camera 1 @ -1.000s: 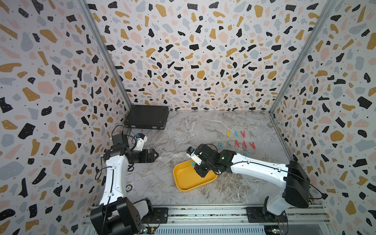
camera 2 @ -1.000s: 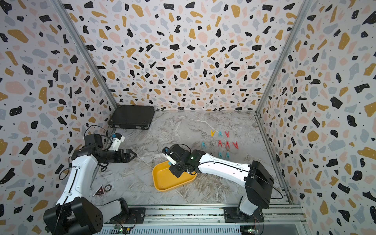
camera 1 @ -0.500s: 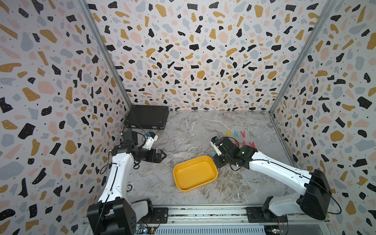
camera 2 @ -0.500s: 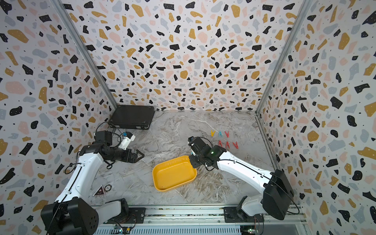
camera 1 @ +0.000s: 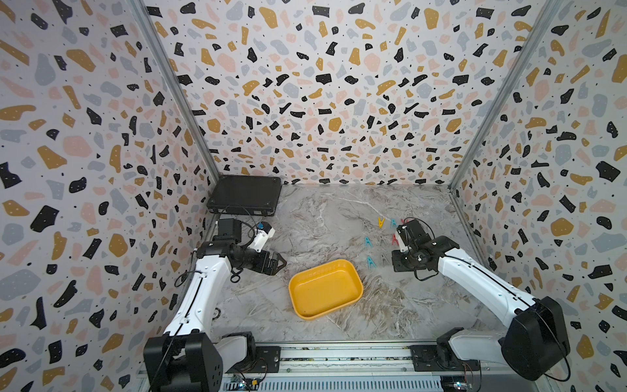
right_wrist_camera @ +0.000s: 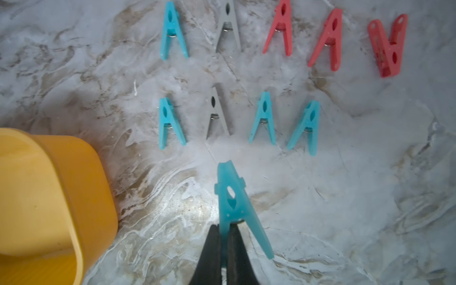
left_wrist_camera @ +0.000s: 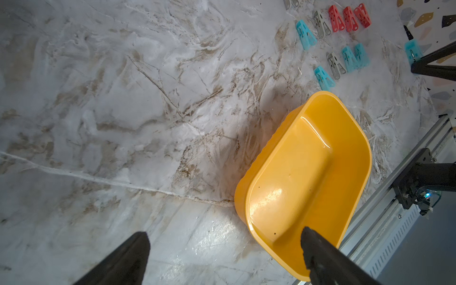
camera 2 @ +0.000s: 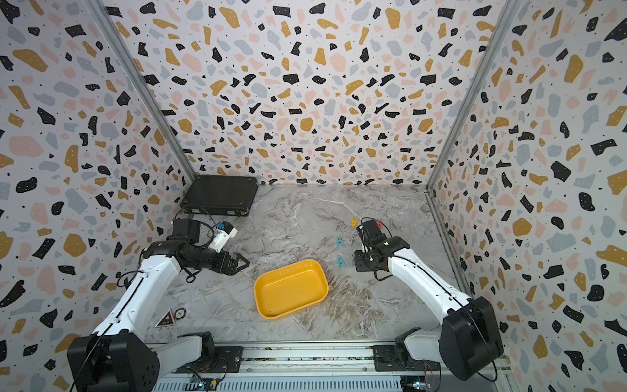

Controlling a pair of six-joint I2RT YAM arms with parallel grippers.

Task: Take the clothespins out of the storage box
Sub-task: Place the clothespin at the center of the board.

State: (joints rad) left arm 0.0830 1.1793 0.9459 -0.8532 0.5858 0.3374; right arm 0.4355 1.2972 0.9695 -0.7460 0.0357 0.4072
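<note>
The yellow storage box [camera 1: 325, 288] [camera 2: 291, 288] lies near the front of the marble table, and no pin shows inside it. Several clothespins [right_wrist_camera: 264, 118] in teal, grey and red lie in rows on the table beyond it, with a yellow one [camera 1: 381, 222] at the far end. My right gripper [right_wrist_camera: 223, 228] is shut on one leg of a teal clothespin [right_wrist_camera: 232, 202], held just above the table in front of the rows. My left gripper [camera 1: 280, 263] [left_wrist_camera: 222, 237] hangs open and empty to the left of the box.
A flat black hard case [camera 1: 245, 195] lies in the back left corner. Patterned walls close in the table on three sides. A metal rail [camera 1: 339, 353] with both arm bases runs along the front edge. My right arm [camera 1: 475, 275] reaches over the table's right side.
My right gripper has carried the teal clothespin from over the storage box to the right, up to the rows. My left arm has swung a little toward the box.
</note>
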